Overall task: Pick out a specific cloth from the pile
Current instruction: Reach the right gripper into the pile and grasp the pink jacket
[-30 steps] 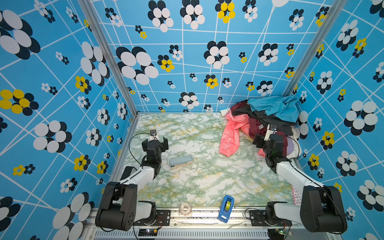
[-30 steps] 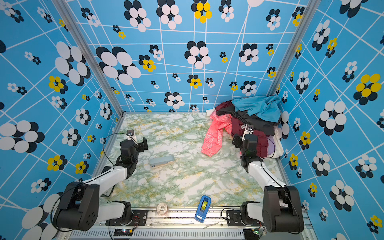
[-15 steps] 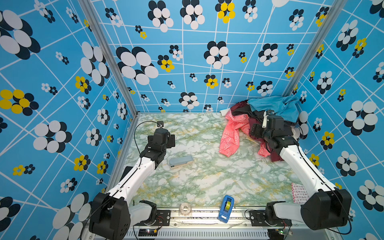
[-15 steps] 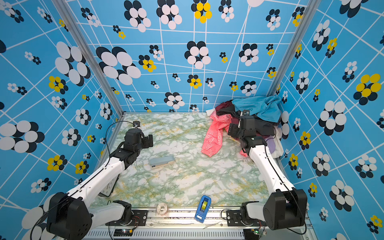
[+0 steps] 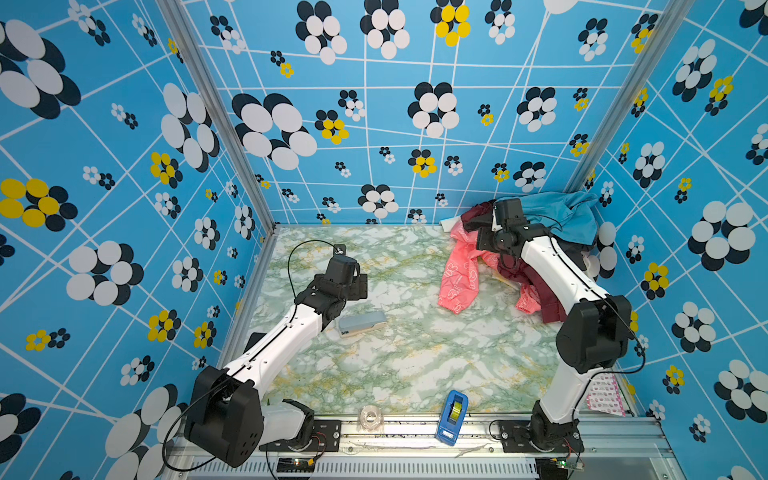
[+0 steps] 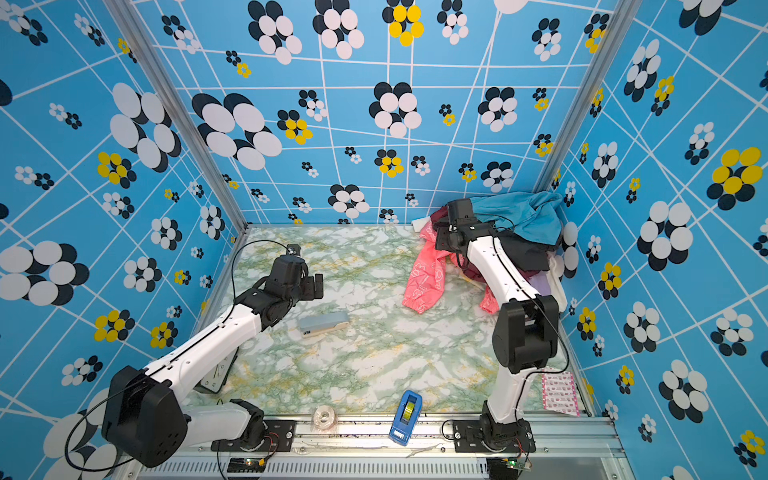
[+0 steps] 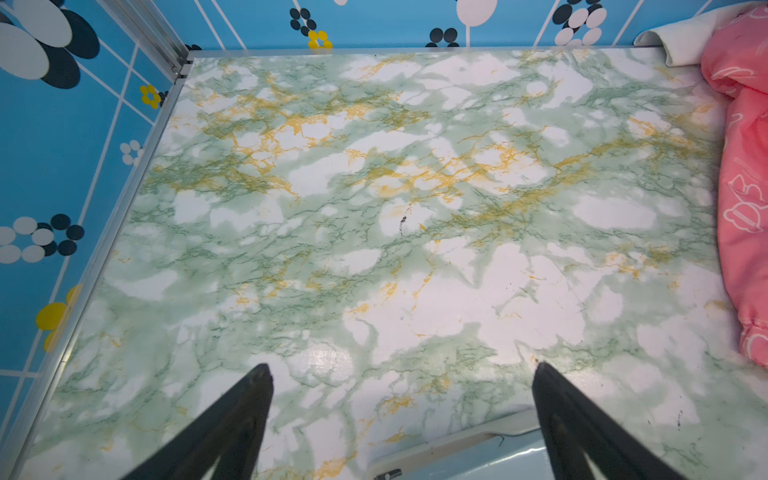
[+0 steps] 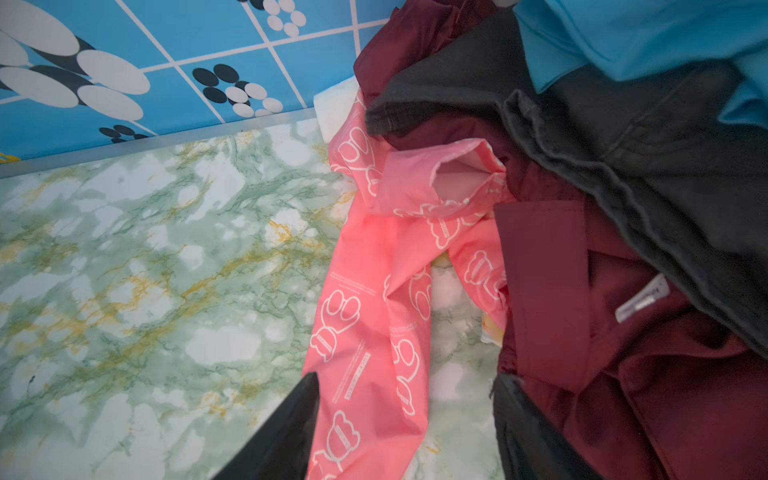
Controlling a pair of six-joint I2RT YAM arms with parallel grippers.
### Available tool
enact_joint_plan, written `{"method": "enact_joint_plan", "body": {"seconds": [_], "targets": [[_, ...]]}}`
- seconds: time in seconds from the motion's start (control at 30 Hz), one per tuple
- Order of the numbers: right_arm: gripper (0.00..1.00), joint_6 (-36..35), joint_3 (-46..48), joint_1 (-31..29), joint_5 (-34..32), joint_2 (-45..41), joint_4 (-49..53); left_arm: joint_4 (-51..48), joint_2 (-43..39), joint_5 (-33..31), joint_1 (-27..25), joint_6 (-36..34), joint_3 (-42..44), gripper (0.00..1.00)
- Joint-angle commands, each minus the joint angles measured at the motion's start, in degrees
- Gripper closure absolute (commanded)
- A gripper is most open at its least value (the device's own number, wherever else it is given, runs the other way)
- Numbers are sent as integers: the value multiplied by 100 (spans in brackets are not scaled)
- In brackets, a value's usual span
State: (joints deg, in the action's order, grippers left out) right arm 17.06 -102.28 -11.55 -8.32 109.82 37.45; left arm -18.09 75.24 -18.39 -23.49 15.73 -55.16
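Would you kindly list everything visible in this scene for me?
cloth: 1, coral pink with white prints, trailing from the pile onto the table
pile: 1, teal, dark grey, maroon, white, back right corner
stapler: 1, grey, left of centre
tape dispenser: 1, blue, front edge
tape roll: 1, clear, front rail
packet: 1, pink and white, front right
clock: 1, white, beneath the left arm, partly hidden
table: 1, green-white marble
walls: 3, blue, flower pattern
left gripper: 1, black, open above bare table
right gripper: 1, black, open astride the cloth
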Motion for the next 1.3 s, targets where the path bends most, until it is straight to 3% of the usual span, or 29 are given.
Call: {"method": "enact_joint_plan", "body": {"seconds": [0.0, 0.2, 0.43, 0.8, 1.27], "targets": [[41, 323, -864, -5, -91, 638, 828, -168, 113, 76, -101, 154, -227, 1], [37, 708, -2118, 30, -459, 1642, 1500, -195, 157, 64, -182, 185, -268, 1], [33, 970, -2827, 87, -479, 2247, 1728, -253, 189, 27, -192, 131, -285, 0], [24, 1080, -2982, 189, -739, 2530, 1544, -301, 186, -13, -192, 124, -281, 1], [22, 1185, -2998, 206, -225, 2593, 922, -327, 191, -55, -195, 99, -276, 1]]}}
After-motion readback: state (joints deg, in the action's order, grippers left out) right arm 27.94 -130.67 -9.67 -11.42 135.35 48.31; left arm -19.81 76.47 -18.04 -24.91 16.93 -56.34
